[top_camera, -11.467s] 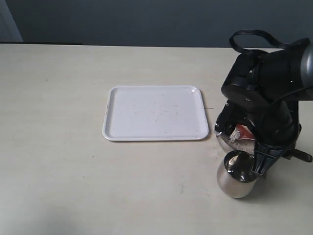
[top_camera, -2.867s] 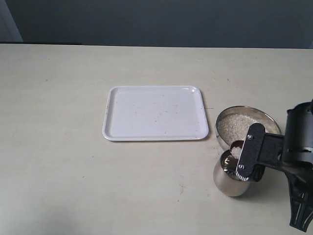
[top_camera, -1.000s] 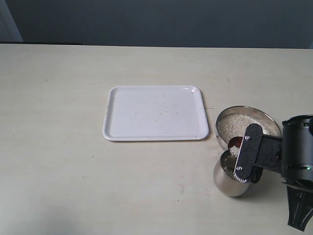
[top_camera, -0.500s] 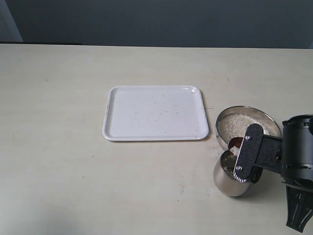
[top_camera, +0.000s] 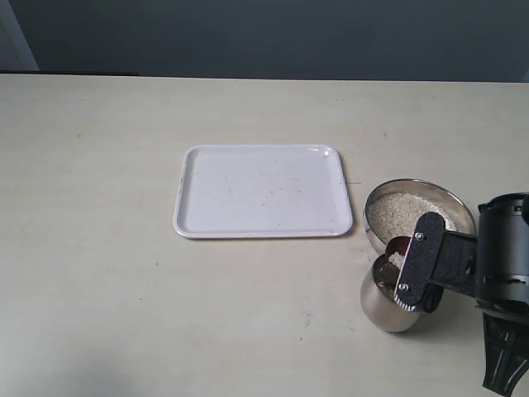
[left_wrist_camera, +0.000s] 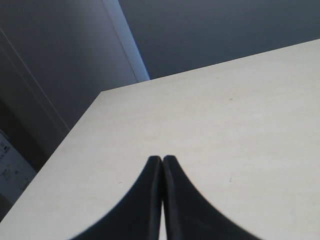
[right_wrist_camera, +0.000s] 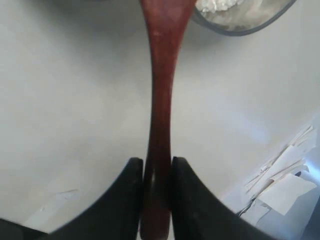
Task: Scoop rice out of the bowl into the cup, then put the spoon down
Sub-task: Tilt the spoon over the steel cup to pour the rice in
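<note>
The steel bowl [top_camera: 450, 207] stands right of the tray and holds white rice [top_camera: 402, 212]. Just in front of it is the steel cup [top_camera: 385, 308]. My right gripper [top_camera: 416, 263] is shut on the handle of the reddish-brown spoon [top_camera: 398, 245], whose head with a few grains hangs over the cup's mouth. In the right wrist view the fingers [right_wrist_camera: 131, 172] clamp the spoon's handle [right_wrist_camera: 161, 95], which runs toward the bowl's rim [right_wrist_camera: 252, 27] and the rice [right_wrist_camera: 220, 6]. My left gripper [left_wrist_camera: 162, 159] is shut and empty over bare table, out of the exterior view.
A white tray [top_camera: 190, 217] with a few specks lies at the table's middle, left of the bowl. Loose papers [right_wrist_camera: 285, 187] show past the table's edge in the right wrist view. A dark wall [top_camera: 264, 33] stands behind the table.
Since the earliest frame my right arm has swung from over the bowl to beside the cup. In the last second the spoon's head has dipped slightly at the cup's mouth.
</note>
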